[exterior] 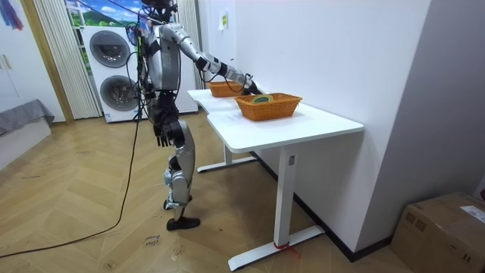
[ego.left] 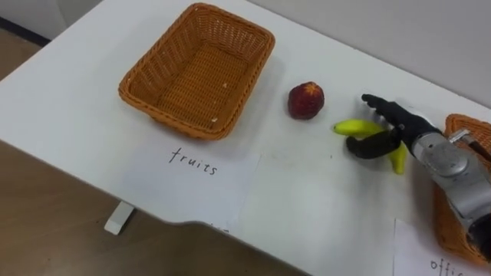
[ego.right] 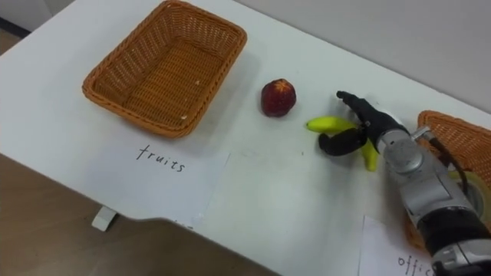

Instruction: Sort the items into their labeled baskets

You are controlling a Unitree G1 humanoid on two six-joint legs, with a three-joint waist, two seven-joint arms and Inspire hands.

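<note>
A yellow banana [ego.left: 354,127] lies on the white table [ego.left: 77,107], right of a red round fruit [ego.left: 306,100]. My right hand [ego.left: 393,126] is on the banana: its fingers reach over the top and the thumb curls round the near side. The empty wicker fruit basket [ego.left: 153,73] stands at the back left, behind a paper label [ego.left: 196,165] reading "fruits". A second wicker basket [ego.left: 469,132] stands at the right edge behind my right forearm, which hides most of it. My left hand [exterior: 161,135] hangs by my side with relaxed fingers.
In the room view I stand at the table's long side. A second paper label [ego.left: 433,257] lies at the near right. The table's front edge [ego.left: 192,226] runs close below the labels. Washing machines [exterior: 114,68] stand behind me.
</note>
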